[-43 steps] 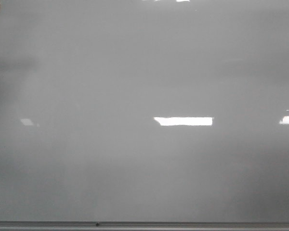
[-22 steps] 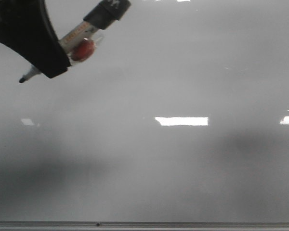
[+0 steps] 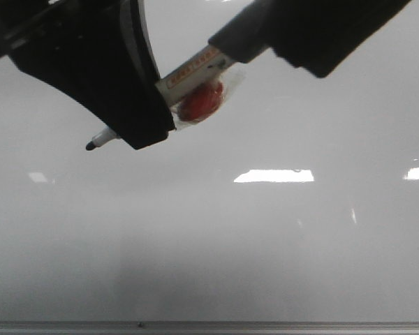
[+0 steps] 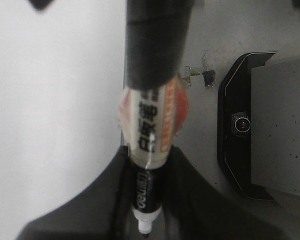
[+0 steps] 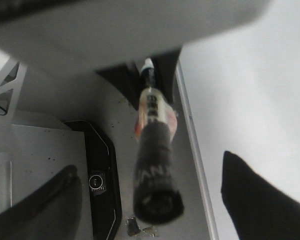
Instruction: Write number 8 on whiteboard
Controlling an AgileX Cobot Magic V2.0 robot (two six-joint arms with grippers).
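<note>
Whiteboard (image 3: 265, 244): you have one, filling the front view; its surface shows no marker strokes, only bright reflections, with one grey rail (image 3: 209, 326) along the bottom.
Marker (image 3: 188, 75): one, tilted, uncapped black tip (image 3: 91, 146) pointing low-left, apparently just off the board.
Red blob (image 3: 202, 101): one, stuck to the marker's barrel.
Left end effector (image 3: 136, 105): you see it pinching the marker near the tip.
Right end effector (image 3: 328, 28): it covers the marker's rear end; you cannot tell its grip.

A grey speckled floor (image 4: 280, 115) carries a black-framed base (image 4: 229, 150) and a few small scraps (image 4: 200, 76) lying beside it.
</note>
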